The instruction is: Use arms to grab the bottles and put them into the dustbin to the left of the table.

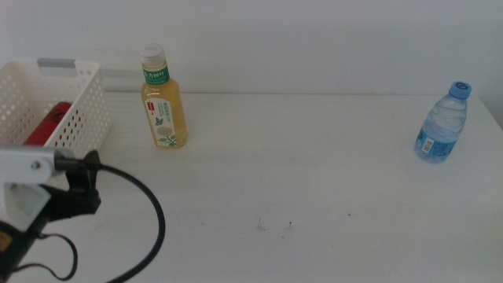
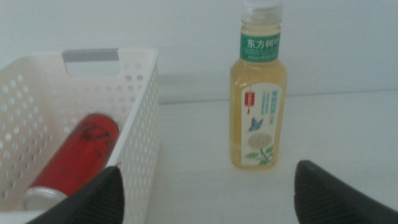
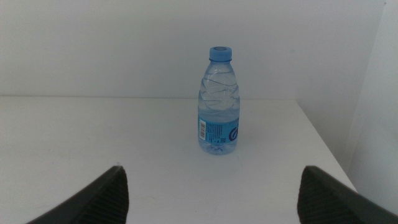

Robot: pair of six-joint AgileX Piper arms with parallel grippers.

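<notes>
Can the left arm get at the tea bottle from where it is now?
Probably yes. The left end effector is open and faces the upright tea bottle with bare table between. The dustbin stands beside it, apart.

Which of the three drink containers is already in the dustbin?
The red soda can, lying on its side inside the white dustbin. The yellow tea bottle and the blue-capped water bottle stand upright on the table.

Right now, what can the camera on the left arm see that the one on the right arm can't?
Of the two wrist views, only the left shows the yellow tea bottle, standing upright beside the white dustbin, where a red can lies. Of the two, only the right shows the small water bottle, upright near the table's far edge. Both show the white table and that arm's own open jaws, holding nothing.
</notes>
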